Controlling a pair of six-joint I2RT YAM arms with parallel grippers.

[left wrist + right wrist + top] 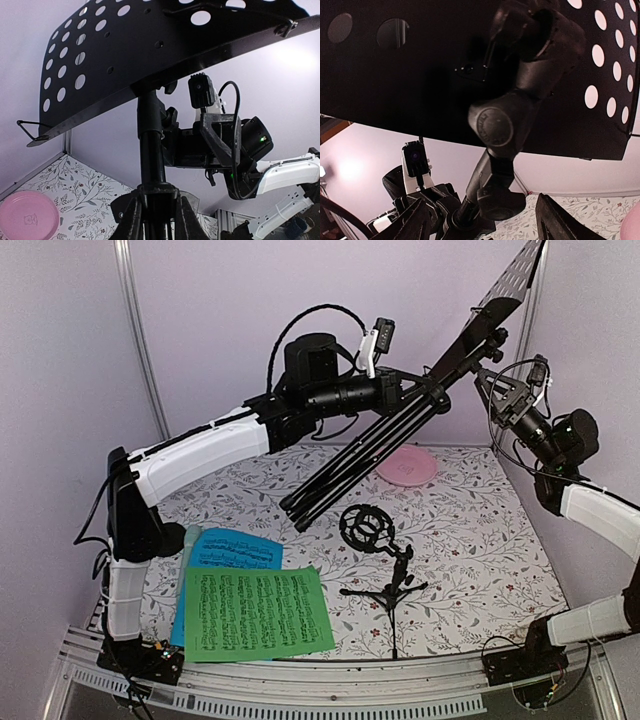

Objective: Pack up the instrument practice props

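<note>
Left end effector [428, 392] is clamped on the pole of the black sheet-music rack [510, 285], which slants above the floral surface [470, 540] with its folded legs pointing down toward the near left. Right end effector [490, 380] is spread, one finger on either side of the rack's neck just under the perforated panel.

We find two music sheets at the tabletop's [470, 540] near left corner, the nearer sheet [258, 612] overlapping the farther sheet [235, 548]. Right of them, by the near edge, stands a mic support [392, 585]. The sheet-music rack [360, 455] slants over the middle, its panel above the far right corner, and the plate [405, 466] lies behind its legs.
</note>
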